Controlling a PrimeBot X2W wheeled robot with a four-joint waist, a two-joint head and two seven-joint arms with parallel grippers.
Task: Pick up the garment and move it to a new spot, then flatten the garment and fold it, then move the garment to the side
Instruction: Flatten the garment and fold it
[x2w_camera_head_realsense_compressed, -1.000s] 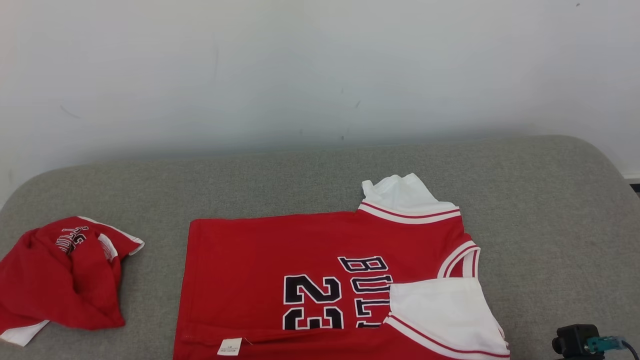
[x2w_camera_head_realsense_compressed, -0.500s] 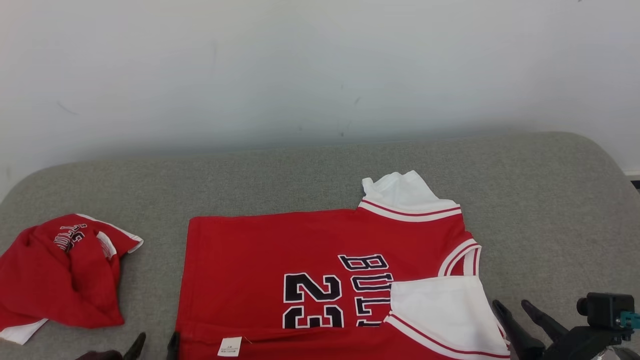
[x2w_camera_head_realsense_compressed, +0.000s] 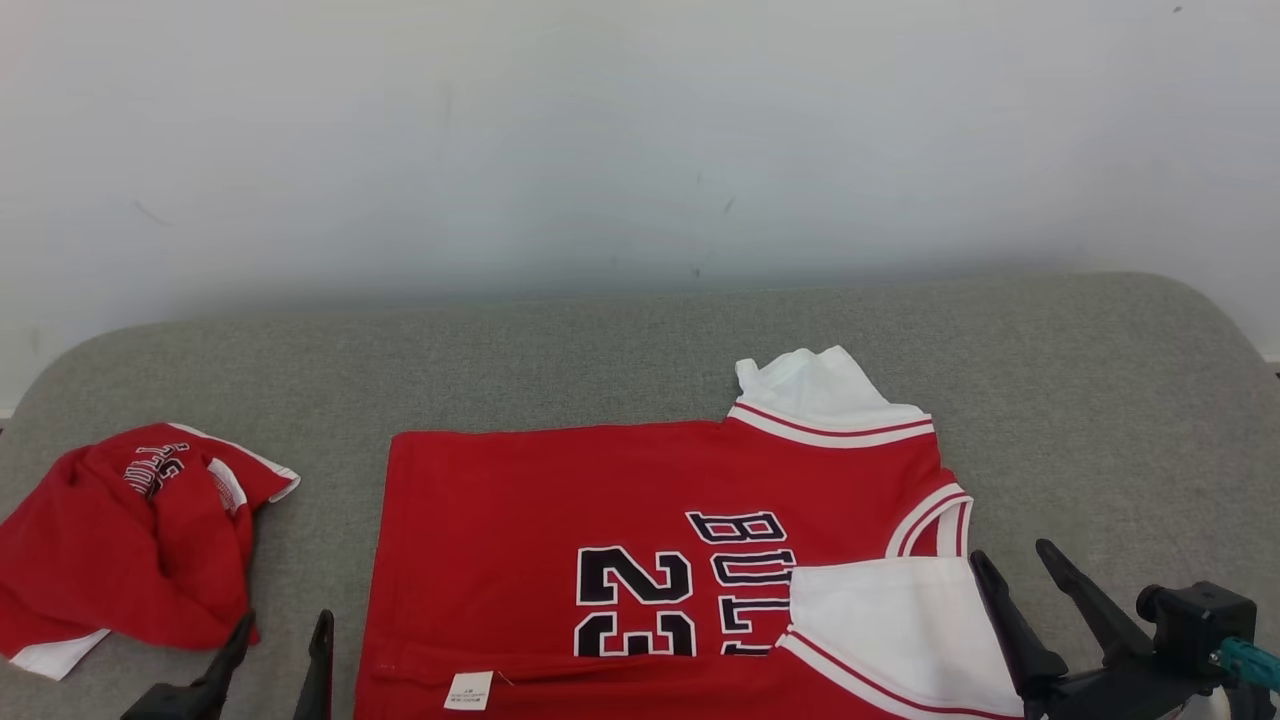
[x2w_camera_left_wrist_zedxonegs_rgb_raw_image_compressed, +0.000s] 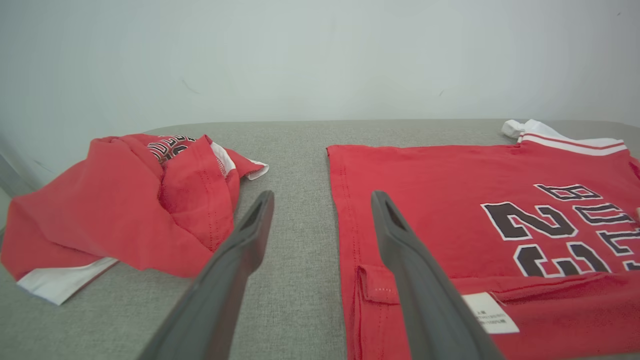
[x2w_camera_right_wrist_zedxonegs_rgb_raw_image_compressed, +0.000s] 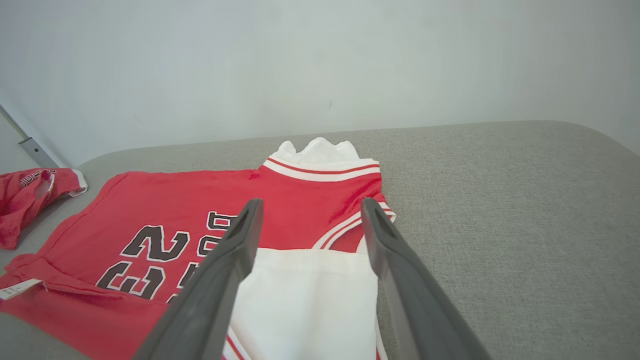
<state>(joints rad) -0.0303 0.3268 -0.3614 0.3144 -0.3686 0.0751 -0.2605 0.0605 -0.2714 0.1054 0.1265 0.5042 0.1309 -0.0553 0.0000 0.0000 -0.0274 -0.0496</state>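
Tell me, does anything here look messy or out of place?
Yes. At the left a red garment lies crumpled in a heap. The jersey beside it is mostly flat, but its near white sleeve is folded over the lettering and its near edge is turned up, baring the label.

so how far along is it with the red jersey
Done: the red jersey lies flat on the grey cushion, with its near edge and white sleeve folded over onto it. In hand: nothing; the left gripper and right gripper are open and empty, one at each end of that fold. Left: probably more folds, then moving it aside. A second red garment lies crumpled at the left.
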